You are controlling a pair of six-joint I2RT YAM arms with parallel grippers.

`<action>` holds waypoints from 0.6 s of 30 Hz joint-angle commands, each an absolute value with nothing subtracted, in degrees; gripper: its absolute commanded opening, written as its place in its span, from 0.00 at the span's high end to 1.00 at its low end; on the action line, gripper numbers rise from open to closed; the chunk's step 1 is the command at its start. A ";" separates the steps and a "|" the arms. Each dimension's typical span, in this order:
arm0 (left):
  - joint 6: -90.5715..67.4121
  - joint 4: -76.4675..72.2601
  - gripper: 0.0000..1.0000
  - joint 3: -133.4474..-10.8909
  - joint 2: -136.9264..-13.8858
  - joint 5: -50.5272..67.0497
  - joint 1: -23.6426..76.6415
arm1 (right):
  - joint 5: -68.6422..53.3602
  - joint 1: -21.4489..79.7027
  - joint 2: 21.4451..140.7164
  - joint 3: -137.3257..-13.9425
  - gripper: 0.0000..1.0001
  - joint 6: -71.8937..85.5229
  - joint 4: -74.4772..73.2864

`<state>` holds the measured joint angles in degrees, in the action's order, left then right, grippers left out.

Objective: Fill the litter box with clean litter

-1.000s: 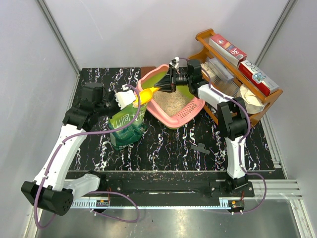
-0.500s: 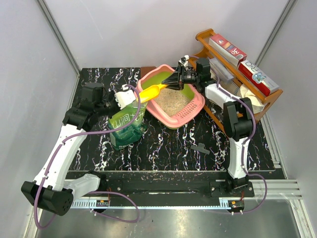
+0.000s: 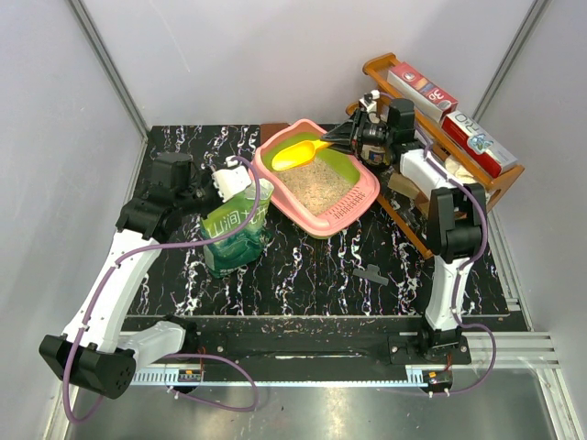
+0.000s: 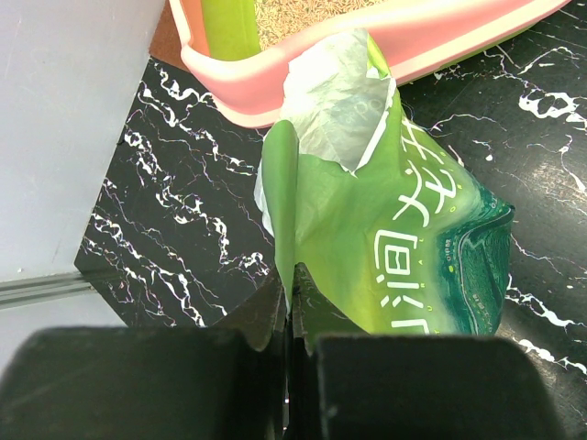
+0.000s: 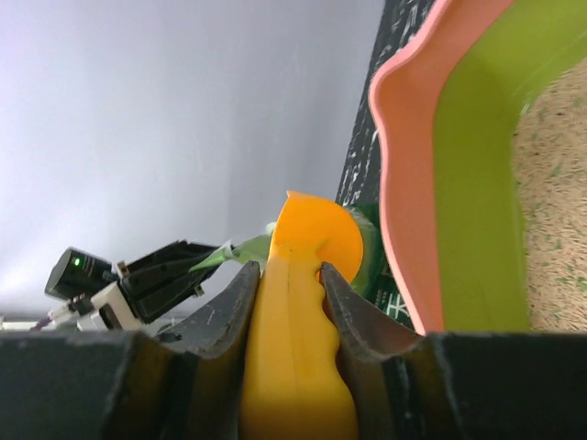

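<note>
Seemingly, green bag [image 4: 394, 229] leans against litter box [image 4: 240, 90].

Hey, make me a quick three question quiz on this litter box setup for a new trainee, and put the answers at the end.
1. True or false: the litter box already has litter in it.
2. What is the right gripper shut on? A. the litter box rim. B. the yellow scoop. C. nothing.
3. Fill the gap: the left gripper pinches an edge of the green ___.
Key: 1 true. 2 B. 3 bag.
</note>
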<state>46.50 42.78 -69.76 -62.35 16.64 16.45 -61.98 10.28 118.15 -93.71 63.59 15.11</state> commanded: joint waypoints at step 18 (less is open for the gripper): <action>46.32 36.56 0.97 -71.37 -61.61 16.96 16.43 | -29.36 11.51 113.20 -102.66 1.00 39.20 -10.72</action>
<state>46.46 42.78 -69.76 -62.35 16.69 16.45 -33.87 10.68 118.15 -100.29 42.94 -11.20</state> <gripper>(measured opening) 0.034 0.338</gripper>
